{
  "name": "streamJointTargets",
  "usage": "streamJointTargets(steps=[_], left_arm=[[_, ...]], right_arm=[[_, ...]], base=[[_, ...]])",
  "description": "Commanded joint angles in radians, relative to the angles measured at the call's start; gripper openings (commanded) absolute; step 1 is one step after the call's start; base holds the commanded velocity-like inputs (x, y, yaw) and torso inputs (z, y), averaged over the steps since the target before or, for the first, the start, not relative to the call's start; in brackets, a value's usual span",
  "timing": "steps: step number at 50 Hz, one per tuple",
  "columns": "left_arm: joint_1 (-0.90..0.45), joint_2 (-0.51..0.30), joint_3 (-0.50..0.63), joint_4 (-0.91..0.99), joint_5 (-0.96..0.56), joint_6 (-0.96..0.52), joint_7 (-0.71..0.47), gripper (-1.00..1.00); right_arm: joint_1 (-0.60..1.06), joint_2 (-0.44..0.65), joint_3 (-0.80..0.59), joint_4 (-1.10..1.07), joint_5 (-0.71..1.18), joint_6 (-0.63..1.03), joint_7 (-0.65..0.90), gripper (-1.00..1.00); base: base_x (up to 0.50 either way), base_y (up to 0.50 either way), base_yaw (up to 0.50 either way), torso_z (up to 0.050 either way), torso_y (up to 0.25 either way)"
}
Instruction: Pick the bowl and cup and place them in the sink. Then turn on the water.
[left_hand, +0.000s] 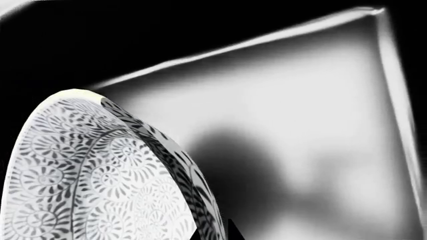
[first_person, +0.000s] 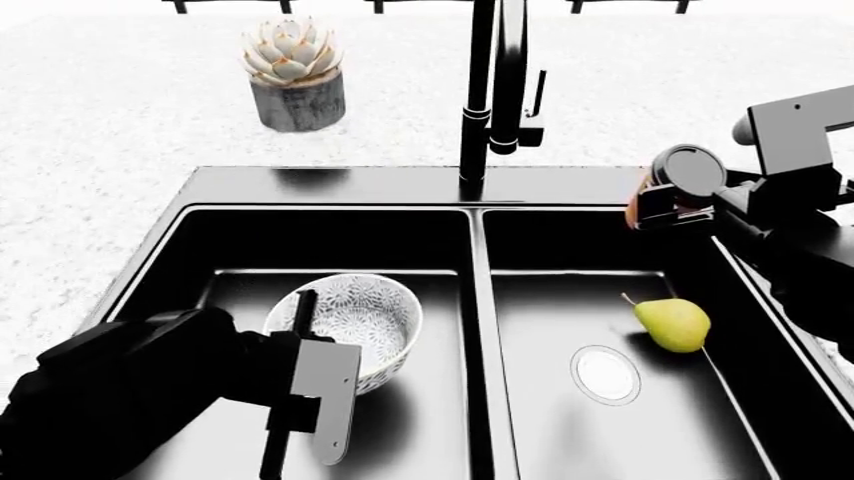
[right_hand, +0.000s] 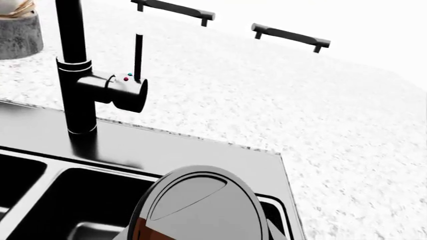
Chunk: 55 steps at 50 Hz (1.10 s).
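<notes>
The floral-patterned ceramic bowl (first_person: 350, 318) is pinched at its rim by the left gripper (first_person: 310, 375) inside the left basin of the glossy black sink (first_person: 334, 185). The black-lidded paper cup (first_person: 683, 178) is clamped by the right gripper (first_person: 667, 205) above the right basin, where a yellow pear (first_person: 671, 323) lies.

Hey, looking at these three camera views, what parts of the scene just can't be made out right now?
- Left gripper fingertips: head view, hidden at the bowl; left wrist view shows mostly bowl.
- Left basin drain: none visible; the arm and bowl cover much of the floor of the sink.
- Cup body: head view, blocked by the right gripper; right wrist view cuts it off below the lid.
- Faucet top: cropped.
</notes>
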Motion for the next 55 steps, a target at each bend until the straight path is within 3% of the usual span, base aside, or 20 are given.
streamJointTargets(steps=[1,31,32,55], left_arm=[[0.007,0.003,0.002,-0.004,0.005,0.011,-0.006,-1.0],[0.025,0.013,0.02,-0.026,0.017,0.038,-0.004,-1.0],[0.024,0.012,0.02,-0.024,0.017,0.036,-0.003,1.0],[0.008,0.0,-0.028,0.04,-0.043,0.002,-0.008,1.0]], right_arm=[[0.005,0.004,0.003,-0.005,-0.021,-0.002,-0.007,-1.0],[-0.01,0.011,0.008,-0.008,-0.014,-0.008,0.001,-1.0],[-0.011,0.011,0.008,-0.008,-0.014,-0.009,0.001,-1.0],[0.003,0.013,0.009,-0.013,-0.003,0.0,0.006,-1.0]], base=[[0.0,0.0,0.0,0.0,0.0],[0.0,0.0,0.0,0.0,0.001],[0.0,0.0,0.0,0.0,0.0],[0.0,0.0,0.0,0.0,0.0]])
